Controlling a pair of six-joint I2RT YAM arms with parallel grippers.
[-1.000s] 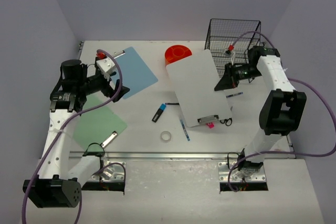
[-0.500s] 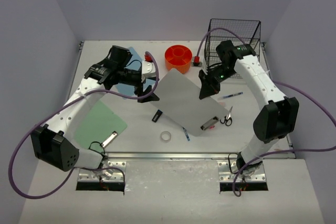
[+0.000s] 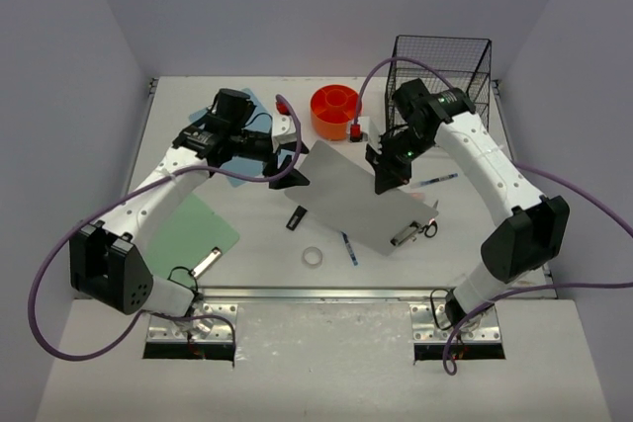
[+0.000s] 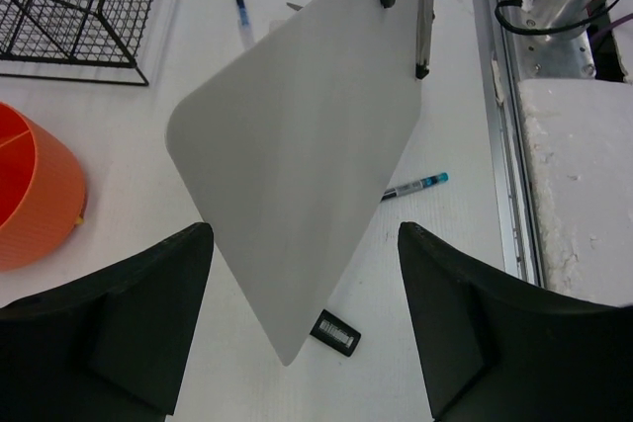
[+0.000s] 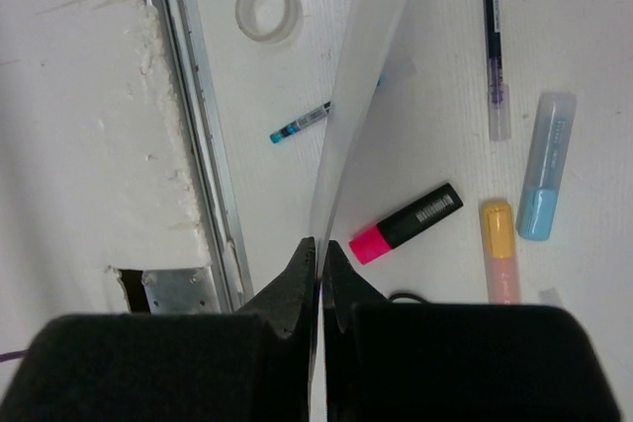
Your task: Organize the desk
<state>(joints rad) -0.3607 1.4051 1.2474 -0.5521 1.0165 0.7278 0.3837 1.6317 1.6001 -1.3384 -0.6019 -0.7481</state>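
The right claw (image 5: pixel 318 249) was pinched shut on the one white clipboard (image 4: pixel 297 145), held tilted above the desk (image 3: pixel 257 234) and hiding part of a pen (image 3: pixel 349 247), while the left claw (image 4: pixel 305 234) gaped empty near its corner, that arm covering most of one blue board (image 3: pixel 255 99)

The arms (image 3: pixel 148 193) wore white shells, black joints and purple cables (image 3: pixel 32 294); the left gripper (image 4: pixel 305 232) and right gripper (image 5: pixel 321 249) were black.

clipboard (image 3: pixel 361 200) carried leftward, left jaws narrowing
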